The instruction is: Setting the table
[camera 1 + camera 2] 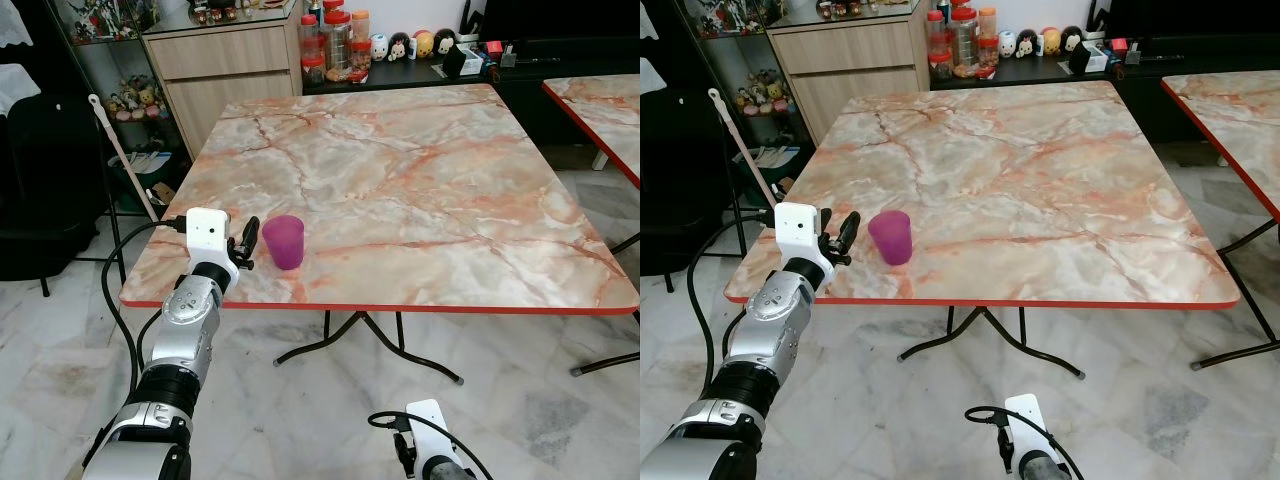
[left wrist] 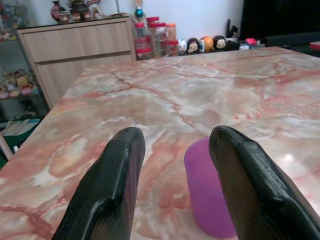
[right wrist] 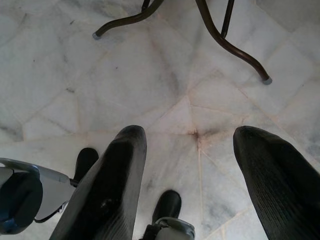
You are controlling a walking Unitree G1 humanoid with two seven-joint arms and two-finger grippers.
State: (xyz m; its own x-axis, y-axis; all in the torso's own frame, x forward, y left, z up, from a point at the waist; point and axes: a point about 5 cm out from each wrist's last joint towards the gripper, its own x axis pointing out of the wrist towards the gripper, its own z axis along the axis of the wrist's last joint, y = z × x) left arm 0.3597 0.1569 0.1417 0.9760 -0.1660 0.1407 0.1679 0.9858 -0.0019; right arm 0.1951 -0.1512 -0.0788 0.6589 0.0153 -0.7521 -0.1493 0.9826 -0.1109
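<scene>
Jaws of your left gripper (image 1: 244, 243) stand open, holding nothing, just beside the purple cup (image 1: 284, 241), which sits upright near the table's (image 1: 420, 180) front-left edge. Your right gripper (image 3: 192, 185) hangs open over the floor (image 3: 165, 85).

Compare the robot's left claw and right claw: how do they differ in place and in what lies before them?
The left claw is raised at the table's edge beside the purple cup; the right claw hangs low over the floor. The left one faces the marble table, the right one the table legs. Both are open and hold nothing.
</scene>
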